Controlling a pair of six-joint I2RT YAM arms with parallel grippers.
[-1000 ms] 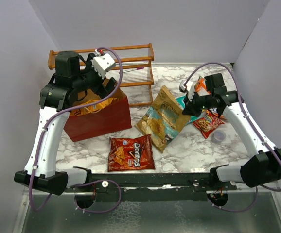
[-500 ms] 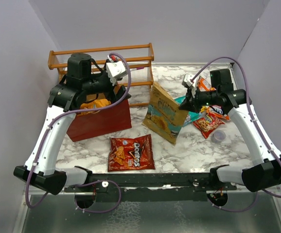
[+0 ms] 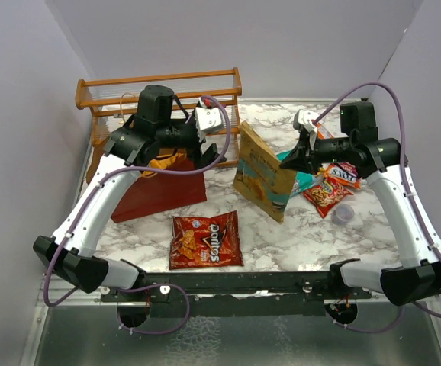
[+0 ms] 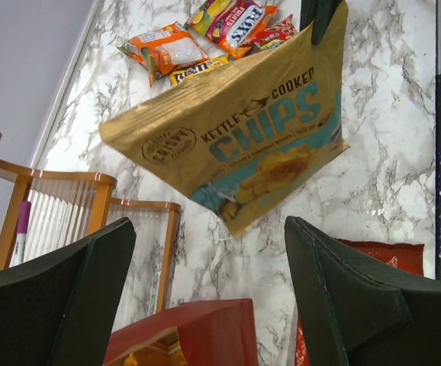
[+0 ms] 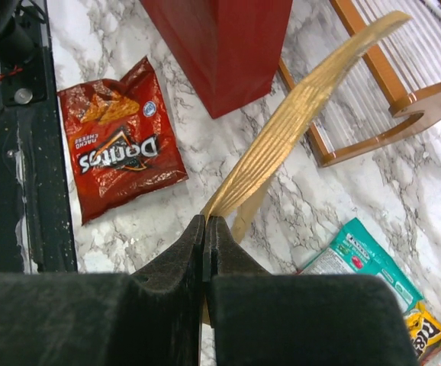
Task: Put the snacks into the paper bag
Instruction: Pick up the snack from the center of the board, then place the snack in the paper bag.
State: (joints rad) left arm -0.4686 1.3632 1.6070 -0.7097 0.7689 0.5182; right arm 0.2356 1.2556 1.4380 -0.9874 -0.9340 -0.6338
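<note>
Your right pincer [image 5: 206, 221] pinches the kettle chip bag [image 3: 262, 171] aloft, right of the paper bag [image 3: 158, 195]; bring it to your spread left pincer [image 4: 209, 225], which closes on it before the right one lets go.

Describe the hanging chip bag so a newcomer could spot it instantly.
Start at the red-brown paper bag at left, then look right. The tan-and-teal bag marked Kettle Cooked Chips hangs there, pinched by the right gripper. The neighbouring packets all lie flat.
</note>
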